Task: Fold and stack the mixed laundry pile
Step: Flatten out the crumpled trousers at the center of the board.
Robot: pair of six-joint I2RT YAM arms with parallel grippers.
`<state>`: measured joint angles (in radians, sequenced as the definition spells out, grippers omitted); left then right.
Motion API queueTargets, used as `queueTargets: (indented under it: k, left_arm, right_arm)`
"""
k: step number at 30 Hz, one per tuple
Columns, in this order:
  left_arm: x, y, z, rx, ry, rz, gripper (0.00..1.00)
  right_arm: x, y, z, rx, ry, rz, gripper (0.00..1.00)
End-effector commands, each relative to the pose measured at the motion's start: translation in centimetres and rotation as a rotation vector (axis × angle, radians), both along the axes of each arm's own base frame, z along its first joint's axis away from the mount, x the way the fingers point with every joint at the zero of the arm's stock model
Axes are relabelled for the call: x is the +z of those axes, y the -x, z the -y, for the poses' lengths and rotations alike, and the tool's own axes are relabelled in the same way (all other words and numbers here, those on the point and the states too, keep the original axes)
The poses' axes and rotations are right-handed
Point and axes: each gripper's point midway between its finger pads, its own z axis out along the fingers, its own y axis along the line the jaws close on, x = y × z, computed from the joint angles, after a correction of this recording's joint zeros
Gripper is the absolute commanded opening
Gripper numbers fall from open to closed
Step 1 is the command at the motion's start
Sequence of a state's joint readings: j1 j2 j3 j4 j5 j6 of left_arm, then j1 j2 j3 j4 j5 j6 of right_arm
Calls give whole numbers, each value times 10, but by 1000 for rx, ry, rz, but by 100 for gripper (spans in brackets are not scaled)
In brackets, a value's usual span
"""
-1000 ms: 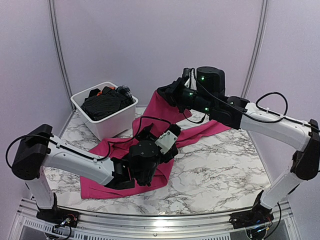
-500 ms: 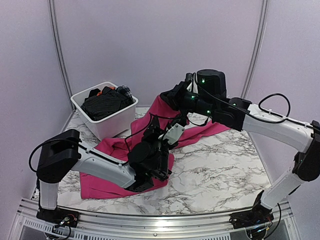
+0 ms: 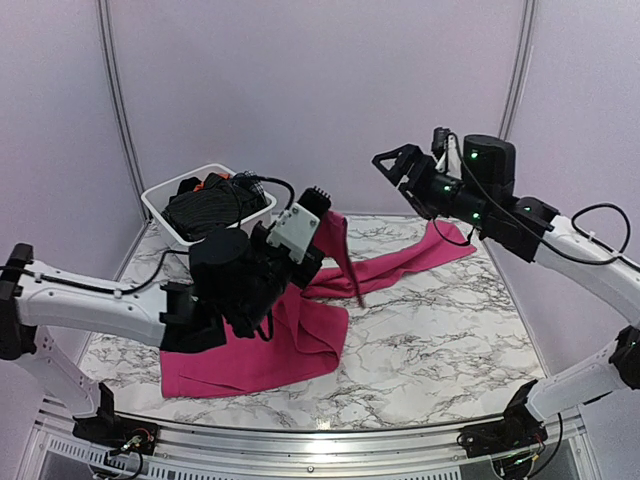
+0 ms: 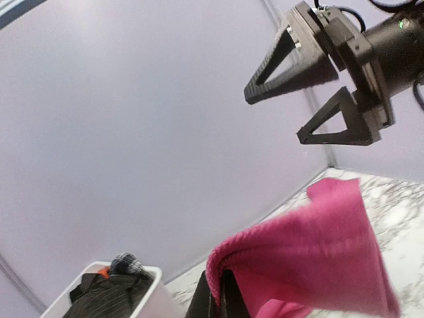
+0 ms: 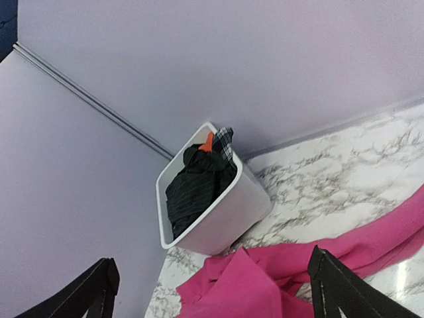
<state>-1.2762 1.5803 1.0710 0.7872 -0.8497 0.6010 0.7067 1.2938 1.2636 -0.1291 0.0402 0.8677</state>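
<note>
The large magenta-pink cloth (image 3: 290, 340) lies spread over the marble table, one fold lifted near the middle. My left gripper (image 3: 322, 205) is shut on that raised fold; the left wrist view shows its jaws (image 4: 222, 299) pinching the pink cloth's (image 4: 311, 245) rolled edge. My right gripper (image 3: 397, 165) hangs open in the air at the back right, apart from the cloth and empty (image 5: 218, 291); it also shows open in the left wrist view (image 4: 275, 119). The black pinstriped shirt (image 3: 205, 210), an orange garment (image 3: 212, 181) and a small plaid piece (image 3: 250, 183) lie in the tub.
The white plastic tub (image 3: 215, 245) stands at the back left of the table, next to the cloth's left part (image 5: 225, 212). Pale walls close the back and sides. The left arm stretches across the front left.
My right gripper let go of the cloth, opened, and drew back to the right. My left gripper shut on the cloth and lifted a fold up and to the left.
</note>
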Motion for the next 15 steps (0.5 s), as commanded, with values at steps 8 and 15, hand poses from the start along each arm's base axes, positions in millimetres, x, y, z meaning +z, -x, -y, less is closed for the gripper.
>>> queueTargets:
  k: [8,15]
  left_arm:
    - [-45,25,4,-510,154,-642,0]
    - [-43,1,2,-465,284,-771,0]
  right_arm:
    - [19,92,-3,450,420,534,93]
    - [-25,129,-47,563,435,468,92]
